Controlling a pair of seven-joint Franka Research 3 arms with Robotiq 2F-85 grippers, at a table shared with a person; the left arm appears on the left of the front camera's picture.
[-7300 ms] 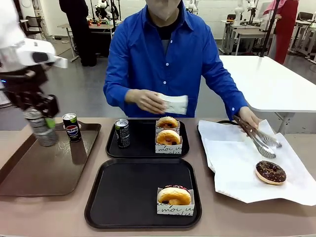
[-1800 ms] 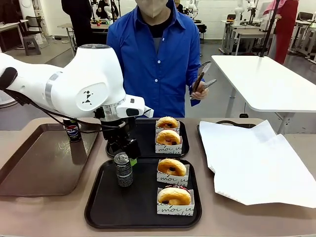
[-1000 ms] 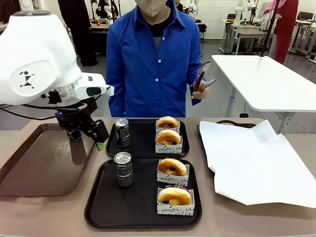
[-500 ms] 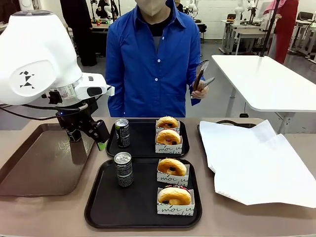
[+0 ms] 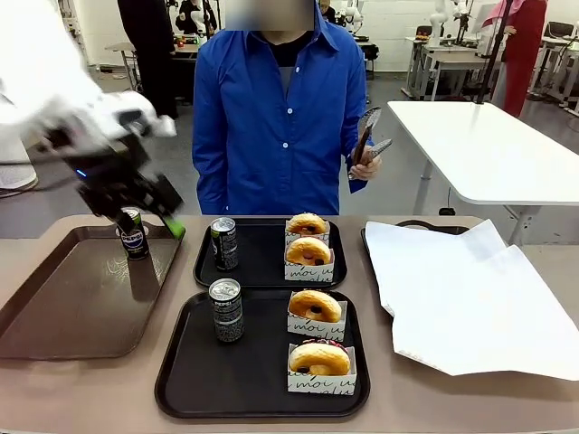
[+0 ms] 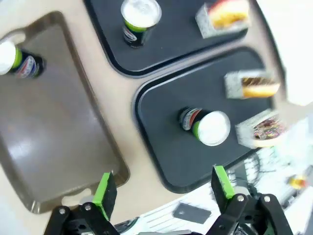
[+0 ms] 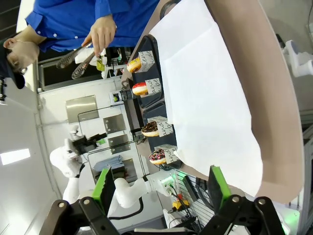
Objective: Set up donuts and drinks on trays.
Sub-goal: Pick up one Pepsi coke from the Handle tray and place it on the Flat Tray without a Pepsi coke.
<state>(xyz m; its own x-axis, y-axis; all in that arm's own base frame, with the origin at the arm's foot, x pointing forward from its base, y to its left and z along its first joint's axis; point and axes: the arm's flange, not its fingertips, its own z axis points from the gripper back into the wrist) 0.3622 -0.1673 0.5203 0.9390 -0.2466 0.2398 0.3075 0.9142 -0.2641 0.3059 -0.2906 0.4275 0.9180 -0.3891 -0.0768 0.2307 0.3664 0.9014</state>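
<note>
Two black trays lie mid-table. The far tray (image 5: 262, 276) holds a black can (image 5: 223, 243) and two sleeved donuts (image 5: 308, 250). On the near tray (image 5: 190, 380) stand another black can (image 5: 226, 309) and two more sleeved donuts (image 5: 315, 306). My left gripper (image 5: 154, 217) hangs blurred above the brown tray's far end, open and holding nothing. From its wrist camera the open left gripper (image 6: 164, 188) looks down on the near can (image 6: 210, 128) and the far can (image 6: 140, 17). My right gripper (image 7: 161, 185) is open, away from the trays, and the sleeved donuts (image 7: 144, 88) lie far off in its view.
A long brown tray (image 5: 72, 307) at the left carries a Pepsi can (image 5: 133, 233). White paper (image 5: 470, 298) covers the table's right side. The person in a blue shirt stands across the table, holding metal tongs (image 5: 369, 136) up in one hand.
The left gripper set a black can on the near tray, let go, then rose and swung left over the brown tray. A second donut came onto the near tray.
</note>
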